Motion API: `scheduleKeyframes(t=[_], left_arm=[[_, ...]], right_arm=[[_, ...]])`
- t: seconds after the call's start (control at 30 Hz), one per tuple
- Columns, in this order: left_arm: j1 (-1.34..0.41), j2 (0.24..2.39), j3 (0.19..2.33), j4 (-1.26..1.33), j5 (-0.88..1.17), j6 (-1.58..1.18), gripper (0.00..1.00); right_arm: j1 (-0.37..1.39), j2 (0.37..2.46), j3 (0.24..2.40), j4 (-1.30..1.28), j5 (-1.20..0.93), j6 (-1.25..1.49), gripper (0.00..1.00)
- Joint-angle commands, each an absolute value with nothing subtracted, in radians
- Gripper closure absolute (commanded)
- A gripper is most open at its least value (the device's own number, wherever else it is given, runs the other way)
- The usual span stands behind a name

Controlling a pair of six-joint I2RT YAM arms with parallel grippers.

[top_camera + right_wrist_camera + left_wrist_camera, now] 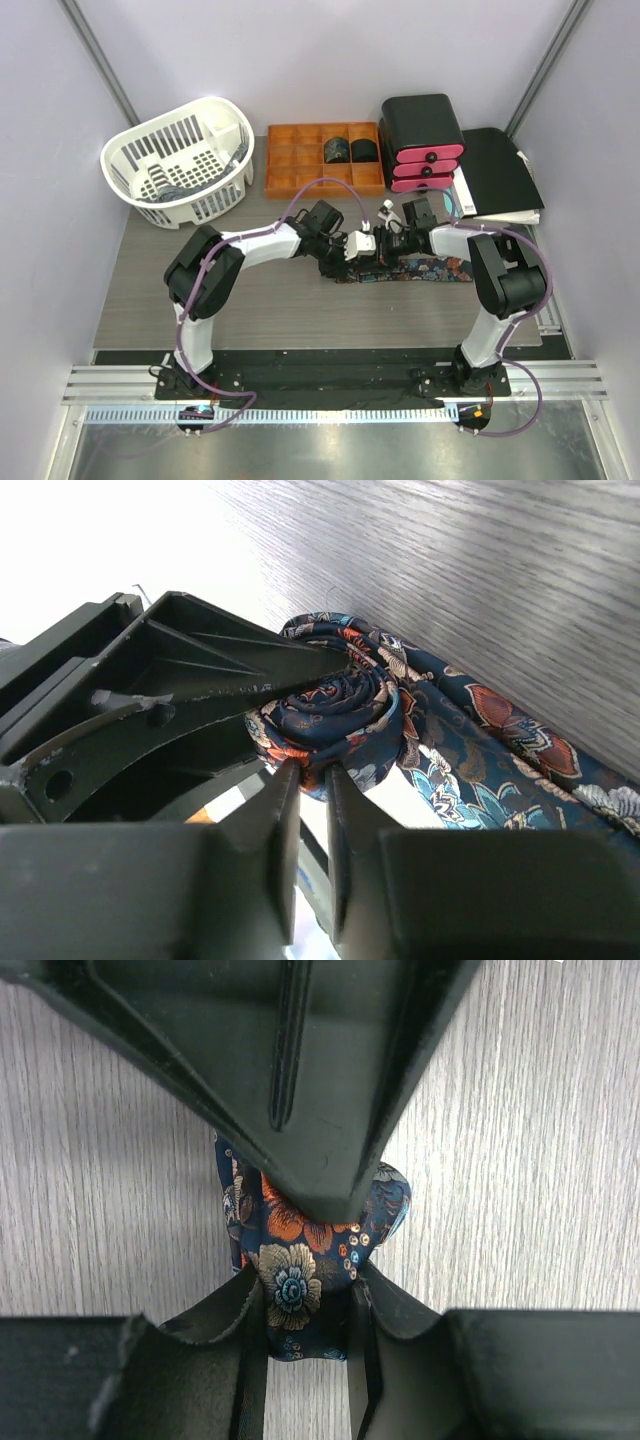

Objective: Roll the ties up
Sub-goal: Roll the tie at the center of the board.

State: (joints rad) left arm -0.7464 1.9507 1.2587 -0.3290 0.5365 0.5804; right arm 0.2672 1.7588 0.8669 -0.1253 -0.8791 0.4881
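Mid-roll on one tie (430,268), at table (250,300) centre where both arms meet. In the right wrist view its wound end is a tight spiral of several turns, and the unrolled tail lies flat on the wood, running off toward 3 o'clock from the roll in the top view. The left gripper (305,1280) is pinching the roll: floral fabric sits squeezed between its two fingers, which stand part-way apart around the bundle. The right gripper (312,775) has its jaws narrowed to a thin slot, with the tips right at the lower edge of the spiral. I cannot tell whether they actually nip fabric or just touch it. The two grippers come at the roll from opposite sides, almost touching each other. Done so far: two rolled ties (337,150) sit side by side in neighbouring back compartments of the orange tray (285,160), at 12 o'clock from the grippers. The rest of the tray looks unfilled. The white basket (190,210) at 10 o'clock holds something dark and patterned, maybe another tie, but it is too small to tell. Judged progress: roughly two finished, and the third is started with a long stretch of tail left to wind. After that the roll probably goes into the tray, then whatever is in the basket.
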Motion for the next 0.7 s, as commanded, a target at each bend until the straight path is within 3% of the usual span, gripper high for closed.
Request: scheduleKeyframes(t=[0.0,0.13,0.23,0.67], left_arm=[[-0.746,2.000,1.255,-0.420,0.512,0.584,0.70],[-0.738,1.983,1.255,-0.422,0.532,0.592,0.48],[-0.719,1.964,1.264,-0.403,0.564,0.581,0.38],[-0.695,1.893,1.230,-0.207,0.657,0.448,0.24]], right_arm=[[0.262,1.790,0.871,-0.086,-0.836,0.469,0.86],[0.239,1.810,0.867,-0.103,-0.827,0.463,0.96],[0.218,1.827,0.867,-0.135,-0.818,0.442,0.99],[0.149,1.911,0.880,-0.216,-0.788,0.334,0.99]])
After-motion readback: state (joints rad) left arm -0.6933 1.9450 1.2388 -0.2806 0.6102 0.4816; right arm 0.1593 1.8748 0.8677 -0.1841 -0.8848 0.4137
